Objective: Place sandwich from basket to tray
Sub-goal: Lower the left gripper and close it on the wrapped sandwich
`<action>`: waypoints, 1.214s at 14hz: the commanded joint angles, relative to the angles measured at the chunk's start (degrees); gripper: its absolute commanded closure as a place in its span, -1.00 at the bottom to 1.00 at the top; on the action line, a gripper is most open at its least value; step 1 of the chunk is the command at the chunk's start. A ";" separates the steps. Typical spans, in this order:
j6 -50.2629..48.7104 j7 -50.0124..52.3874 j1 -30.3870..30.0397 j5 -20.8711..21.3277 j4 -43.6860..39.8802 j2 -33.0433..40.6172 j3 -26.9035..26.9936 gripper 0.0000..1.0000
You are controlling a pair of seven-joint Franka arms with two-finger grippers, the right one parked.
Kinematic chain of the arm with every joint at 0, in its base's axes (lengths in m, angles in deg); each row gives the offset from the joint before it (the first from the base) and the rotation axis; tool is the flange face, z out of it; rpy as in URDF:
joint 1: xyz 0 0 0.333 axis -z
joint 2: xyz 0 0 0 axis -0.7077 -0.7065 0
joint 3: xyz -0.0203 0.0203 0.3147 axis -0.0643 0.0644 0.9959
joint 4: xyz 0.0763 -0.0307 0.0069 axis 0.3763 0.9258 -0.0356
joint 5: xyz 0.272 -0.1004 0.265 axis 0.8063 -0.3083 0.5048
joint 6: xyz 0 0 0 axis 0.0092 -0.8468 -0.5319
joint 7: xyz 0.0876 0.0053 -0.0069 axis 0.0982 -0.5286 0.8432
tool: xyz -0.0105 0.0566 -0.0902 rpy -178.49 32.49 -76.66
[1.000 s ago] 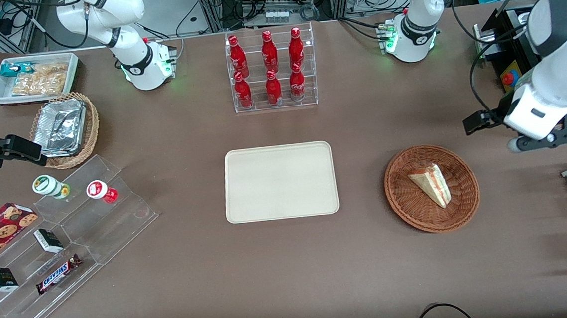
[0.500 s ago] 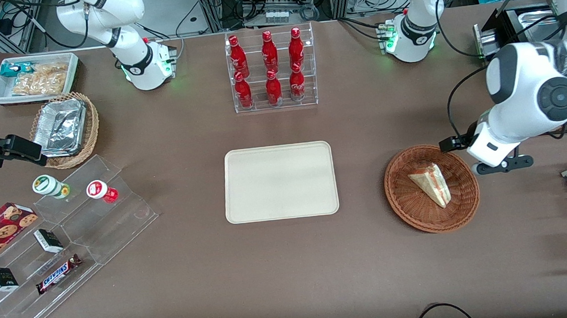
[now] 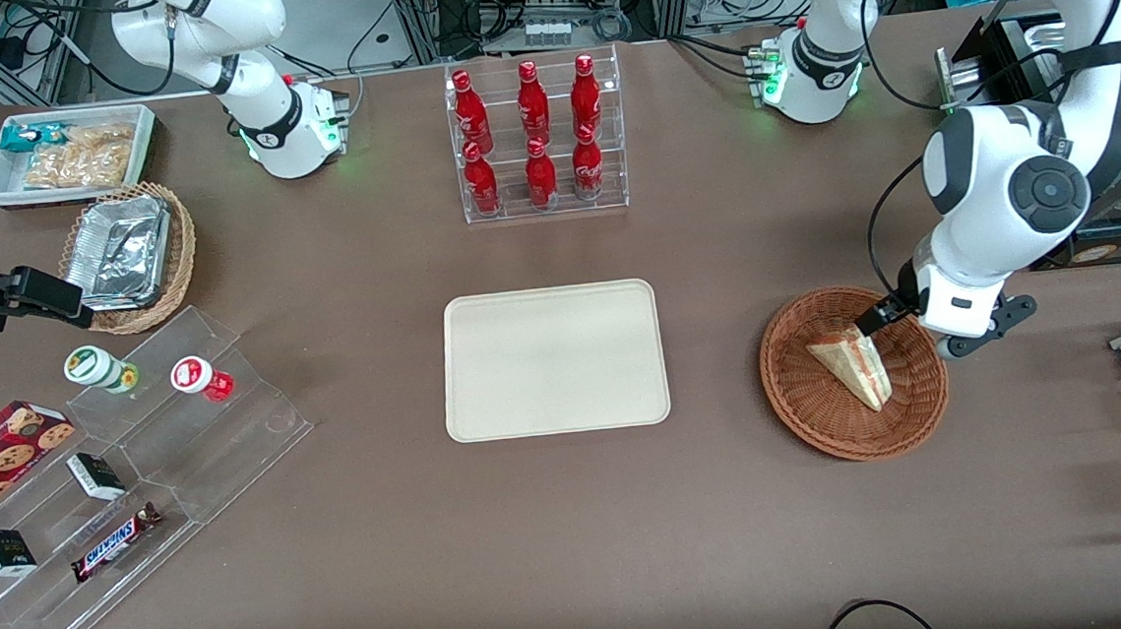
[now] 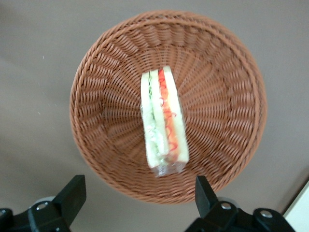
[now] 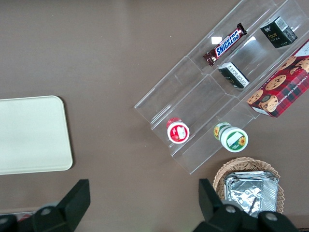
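Sandwich (image 4: pixel 163 128) lies in the basket (image 4: pixel 231 87) with its filling edge up (red and green layers showing), toward the working arm's end of the counter (image 3: pixel 538 553). The tool (image 4: pixel 140 193) hovers above the basket, its 2 fingers (image 4: pixel 72 191) spread wide, gripping nothing. The tray (image 3: pixel 554 359) sits well apart.

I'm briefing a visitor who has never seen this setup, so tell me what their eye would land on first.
The sandwich lies alone in the round brown basket toward the working arm's end of the table, with the open gripper hanging just above it. The bare cream tray sits mid-table, and farther from the front camera than the tray stands a clear rack of red bottles.
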State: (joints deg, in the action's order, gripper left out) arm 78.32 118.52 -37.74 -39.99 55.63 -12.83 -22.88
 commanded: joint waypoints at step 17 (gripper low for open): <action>8.58 25.95 2.53 0.83 -0.12 -10.57 0.22 -0.78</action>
State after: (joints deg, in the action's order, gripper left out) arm 86.16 144.20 -35.96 -39.98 56.17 -21.86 -23.07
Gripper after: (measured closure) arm 0.018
